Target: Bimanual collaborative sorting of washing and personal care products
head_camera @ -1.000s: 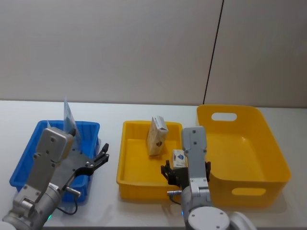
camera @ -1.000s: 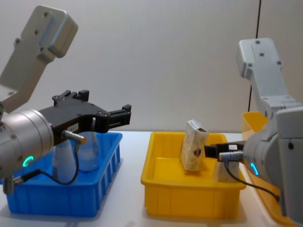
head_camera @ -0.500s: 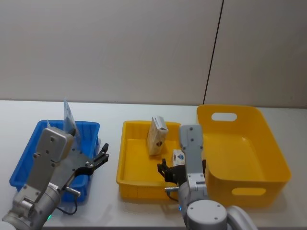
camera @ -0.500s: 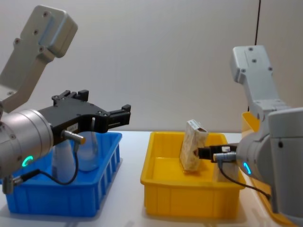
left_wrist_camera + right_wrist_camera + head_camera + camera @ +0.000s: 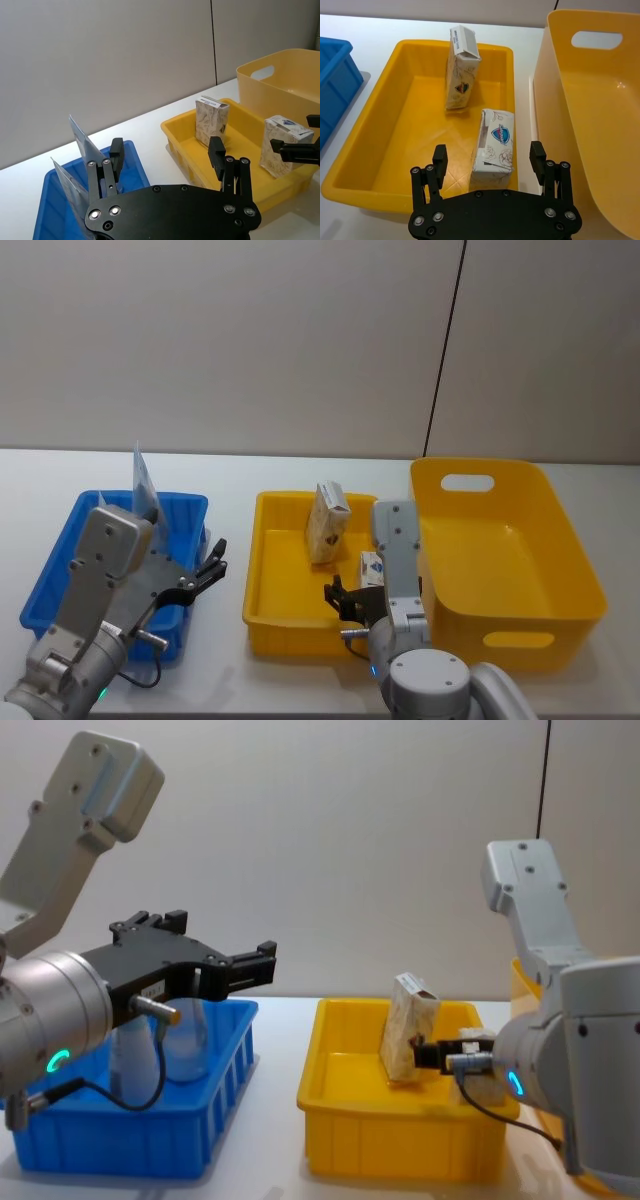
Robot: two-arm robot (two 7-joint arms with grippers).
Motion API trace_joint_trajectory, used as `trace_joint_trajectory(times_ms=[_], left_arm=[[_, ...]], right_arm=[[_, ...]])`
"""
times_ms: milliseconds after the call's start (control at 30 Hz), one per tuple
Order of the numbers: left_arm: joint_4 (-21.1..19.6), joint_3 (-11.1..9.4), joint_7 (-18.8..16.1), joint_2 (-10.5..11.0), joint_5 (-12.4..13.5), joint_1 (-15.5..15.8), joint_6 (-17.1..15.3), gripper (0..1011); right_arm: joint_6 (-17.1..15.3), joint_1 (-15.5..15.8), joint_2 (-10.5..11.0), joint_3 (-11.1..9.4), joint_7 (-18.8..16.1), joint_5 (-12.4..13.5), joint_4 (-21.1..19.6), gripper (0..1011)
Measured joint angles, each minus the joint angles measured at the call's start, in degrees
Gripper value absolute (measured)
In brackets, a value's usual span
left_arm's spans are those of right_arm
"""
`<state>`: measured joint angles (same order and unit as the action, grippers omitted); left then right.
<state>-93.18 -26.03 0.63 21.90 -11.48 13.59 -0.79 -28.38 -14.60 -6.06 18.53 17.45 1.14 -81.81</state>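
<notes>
Finding: my right gripper (image 5: 489,152) hangs over the yellow tray (image 5: 405,47) with its jaws spread wide and nothing in them, just on the near side of the near carton (image 5: 495,140) and pointing forward at it. That carton stands on end just beside the tray wall on the side of the large yellow bin (image 5: 545,100). A second carton (image 5: 461,67) stands well apart from it, near the tray's far wall. My left gripper (image 5: 166,150) is likewise spread wide and empty, hovering at the near corner of the blue bin (image 5: 90,497), where pale tubes (image 5: 82,142) stand upright. Assessment: the step in hand appears to be taking up the near carton. To do it well I should reach forward, keep the carton centred between the fingers, and close across its narrower faces low enough that it cannot pivot. Cardboard will likely dent, so a moderate squeeze should do. Obstruction noted: one finger (image 5: 537,150) lines up over the tray wall and the rim of the large bin rather than over open tray floor. I judge a small shift toward the tray's middle, or a narrower spread, is needed before reaching in. The far carton poses no hindrance. The left arm is clear of this work.
</notes>
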Motion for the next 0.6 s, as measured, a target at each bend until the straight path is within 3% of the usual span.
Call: trace_joint_trajectory(times_ms=[300,567,600], left_arm=[[0.00,0.00,0.00,0.00,0.00,0.00,0.00,1002],[0.00,0.00,0.00,0.00,0.00,0.00,0.00,1002],[0.00,0.00,0.00,0.00,0.00,0.00,0.00,1001]], right_arm=[[0.21,-0.82,-0.30,-1.13,-0.84,0.44,2.00,1000],[0.42,-1.16,-0.40,-1.61,-1.39,0.45,2.95,814],[0.48,-1.23,-0.41,-1.72,-1.48,0.44,3.09,755]])
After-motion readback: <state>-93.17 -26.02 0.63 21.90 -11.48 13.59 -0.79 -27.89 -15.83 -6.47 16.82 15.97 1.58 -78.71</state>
